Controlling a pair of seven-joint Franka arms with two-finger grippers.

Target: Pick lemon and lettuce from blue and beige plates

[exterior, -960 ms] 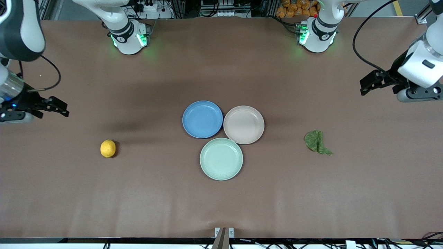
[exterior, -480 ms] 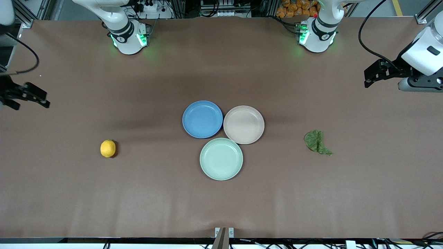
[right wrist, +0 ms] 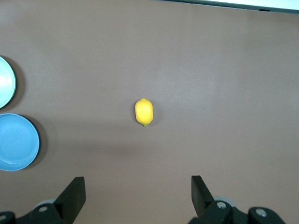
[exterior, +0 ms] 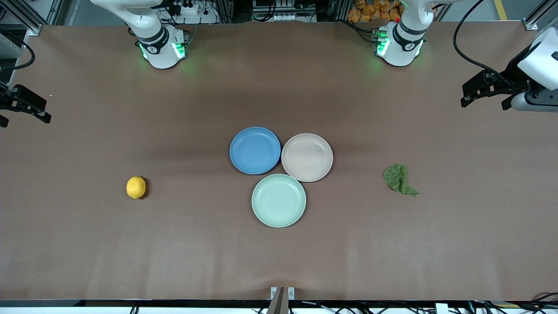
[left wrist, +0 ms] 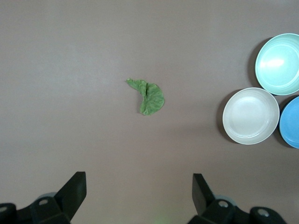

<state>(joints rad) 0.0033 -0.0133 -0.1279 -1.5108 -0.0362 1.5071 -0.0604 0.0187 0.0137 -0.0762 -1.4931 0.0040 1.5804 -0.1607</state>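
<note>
Lemon and lettuce lie on the bare surface; all three plates are empty.

Front view: the lemon (exterior: 136, 187) lies toward the right arm's end, the lettuce (exterior: 399, 178) toward the left arm's end, both well apart from the blue plate (exterior: 255, 150), the beige plate (exterior: 307, 157) and the mint plate (exterior: 278, 200). The right tool (exterior: 26, 104) and left tool (exterior: 481, 88) hang over the surface's ends, holding nothing.

Left wrist view: the left tool (left wrist: 139, 196) is wide open and empty; the lettuce (left wrist: 148, 96) is a dark, wrinkled leaf with a pointed end. I judge a low pinch across its thick fold is best.

Right wrist view: the right tool (right wrist: 138, 195) is wide open and empty; the lemon (right wrist: 144, 112) is smooth and oval, so gripping across its short width should stop rolling.
</note>
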